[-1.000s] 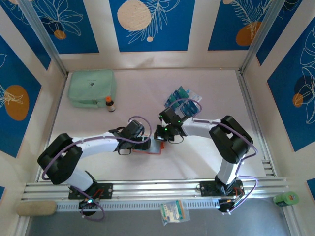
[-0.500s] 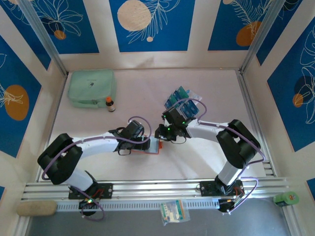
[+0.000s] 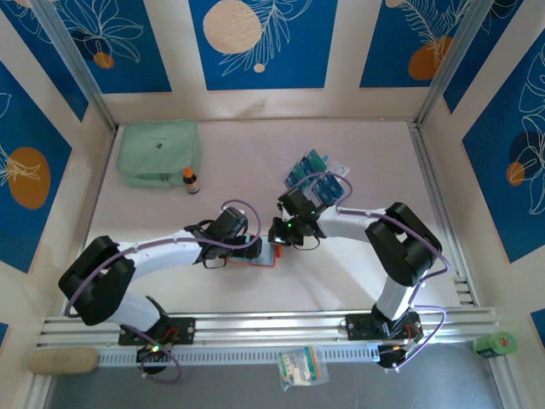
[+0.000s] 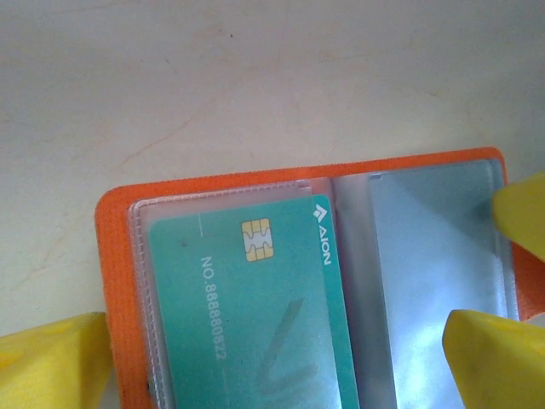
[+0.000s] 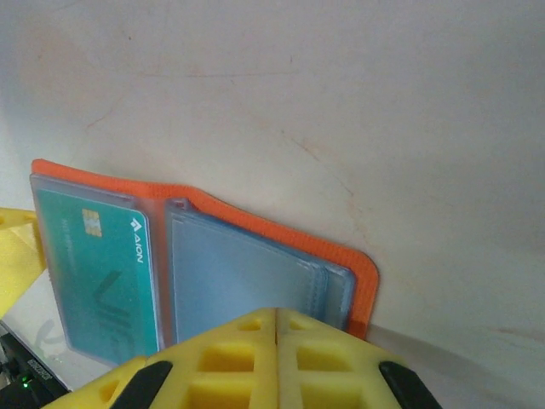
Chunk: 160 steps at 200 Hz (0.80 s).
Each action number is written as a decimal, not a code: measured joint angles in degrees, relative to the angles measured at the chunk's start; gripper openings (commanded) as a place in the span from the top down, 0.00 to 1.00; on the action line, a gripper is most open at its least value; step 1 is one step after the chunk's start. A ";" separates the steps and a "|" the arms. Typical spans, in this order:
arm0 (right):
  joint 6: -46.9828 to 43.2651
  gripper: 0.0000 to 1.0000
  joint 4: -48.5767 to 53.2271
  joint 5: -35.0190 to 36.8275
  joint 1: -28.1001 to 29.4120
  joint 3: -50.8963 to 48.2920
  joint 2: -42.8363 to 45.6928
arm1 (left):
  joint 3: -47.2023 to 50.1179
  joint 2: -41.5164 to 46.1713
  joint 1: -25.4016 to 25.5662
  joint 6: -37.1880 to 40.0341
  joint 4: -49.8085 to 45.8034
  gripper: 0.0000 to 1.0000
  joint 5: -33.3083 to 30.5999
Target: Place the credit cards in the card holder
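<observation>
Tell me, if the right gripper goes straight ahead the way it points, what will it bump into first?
Most likely the open orange card holder: the shut right gripper points at its clear pocket, beside the green card. How close it is, I cannot tell.

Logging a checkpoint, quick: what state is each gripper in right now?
Left gripper: open, jaws spread across the opened orange leather-like card holder.
Right gripper: shut, nothing visible between its jaws.
</observation>
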<state>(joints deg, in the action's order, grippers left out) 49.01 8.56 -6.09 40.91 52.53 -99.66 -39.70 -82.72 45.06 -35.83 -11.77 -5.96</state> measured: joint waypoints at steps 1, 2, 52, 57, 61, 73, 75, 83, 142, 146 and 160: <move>-0.02 0.94 0.00 0.00 0.00 0.04 -0.07 | -0.02 0.00 0.00 0.00 0.00 0.02 0.00; -0.04 0.94 -0.02 0.00 0.00 0.07 -0.11 | -0.02 0.00 0.00 0.00 0.00 0.02 0.00; -0.15 0.97 -0.07 -1.36 0.46 1.53 -2.80 | -0.04 0.00 0.00 0.37 -0.07 0.01 0.00; -0.15 0.97 -0.13 -1.53 0.52 1.79 -2.99 | -0.04 0.00 0.02 0.39 -0.07 0.02 0.00; -0.15 0.97 -0.22 -1.70 0.63 1.95 -3.19 | -0.04 0.00 0.02 0.39 -0.07 0.01 0.00; -0.13 0.98 -0.26 -2.08 0.92 2.45 -3.72 | -0.04 0.00 0.02 0.39 -0.07 0.01 0.00; -0.13 0.98 -0.28 -2.12 1.01 2.54 -3.80 | -0.04 0.00 0.02 0.39 -0.07 0.01 0.00; -0.13 0.98 -0.39 -2.36 1.20 2.78 -4.11 | -0.04 -0.02 0.02 0.39 -0.07 0.01 0.00; -0.07 0.98 -0.63 -3.08 1.53 3.02 -4.44 | 0.44 -0.44 0.02 0.48 0.00 0.07 -0.07; -0.07 0.98 -0.66 -3.10 1.51 3.02 -4.44 | 0.61 -0.44 0.02 0.42 0.02 0.08 -0.09; -0.07 0.98 -0.66 -3.17 1.51 3.02 -4.44 | 1.22 -0.50 0.02 0.44 0.04 0.12 -0.11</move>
<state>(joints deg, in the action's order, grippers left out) 48.95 7.90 -9.26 42.41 55.55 -104.09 -38.48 -83.22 45.08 -35.40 -11.73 -6.07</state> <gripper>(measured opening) 0.054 0.904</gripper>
